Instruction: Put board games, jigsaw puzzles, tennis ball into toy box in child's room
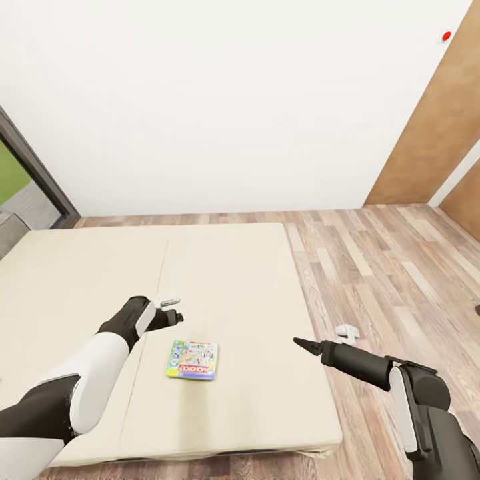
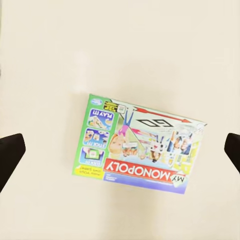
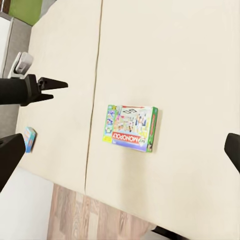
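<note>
- We are holding our left gripper (image 1: 175, 313) just above the Monopoly board game (image 1: 193, 360), jaws apart.
- The game is lying flat on the bed (image 1: 253, 280).
- Our right gripper (image 1: 301, 344) is waiting farther off, jaws apart too.

1. The left arm (image 1: 93, 373) wore a glossy white shell over its forearm, with black segments at the elbow end and at the wrist.
2. Its wrist carried a small light-grey block beside the black left gripper (image 1: 175, 316).
3. The right arm (image 1: 400, 390) was dark grey to black, with a narrow white stripe along one rounded link.
4. The right gripper (image 1: 303, 345) ended in slim, pointed black fingers.
5. In both wrist views the fingertips (image 2: 10, 155) looked matte black and blunt.
</note>
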### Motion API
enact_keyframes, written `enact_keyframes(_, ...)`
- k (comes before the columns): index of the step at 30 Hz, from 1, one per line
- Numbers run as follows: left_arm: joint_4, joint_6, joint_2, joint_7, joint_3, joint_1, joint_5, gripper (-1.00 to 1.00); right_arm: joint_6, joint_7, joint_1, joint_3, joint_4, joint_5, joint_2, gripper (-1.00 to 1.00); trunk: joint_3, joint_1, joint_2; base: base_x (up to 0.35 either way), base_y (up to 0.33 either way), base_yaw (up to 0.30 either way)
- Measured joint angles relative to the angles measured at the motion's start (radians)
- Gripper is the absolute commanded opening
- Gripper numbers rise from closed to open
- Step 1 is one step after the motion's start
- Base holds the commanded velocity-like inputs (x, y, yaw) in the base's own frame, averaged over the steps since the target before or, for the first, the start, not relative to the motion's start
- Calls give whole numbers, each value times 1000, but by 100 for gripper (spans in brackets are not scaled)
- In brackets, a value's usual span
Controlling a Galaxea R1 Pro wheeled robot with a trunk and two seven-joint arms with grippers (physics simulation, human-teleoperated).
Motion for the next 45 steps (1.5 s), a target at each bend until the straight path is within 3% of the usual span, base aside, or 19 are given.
enact_keyframes(12,0,2,0,1,-1,-33,-2,100,-12,14,3,-1,-3,-1,-2,100,-20,0,0,0,0,0)
enact_keyframes(18,0,-5,-1,1,-7,-38,0,100,-31,96,5,-4,-3,0,-29,100,-30,0,0,0,0,0)
enact_keyframes(24,0,-10,-1,0,-8,-39,1,100,-39,126,9,-3,-2,5,-46,100,-37,0,0,0,0,0)
enact_keyframes(45,-5,-11,-3,-1,-10,-38,1,100,-47,132,13,12,-2,12,-42,100,-39,0,0,0,0,1)
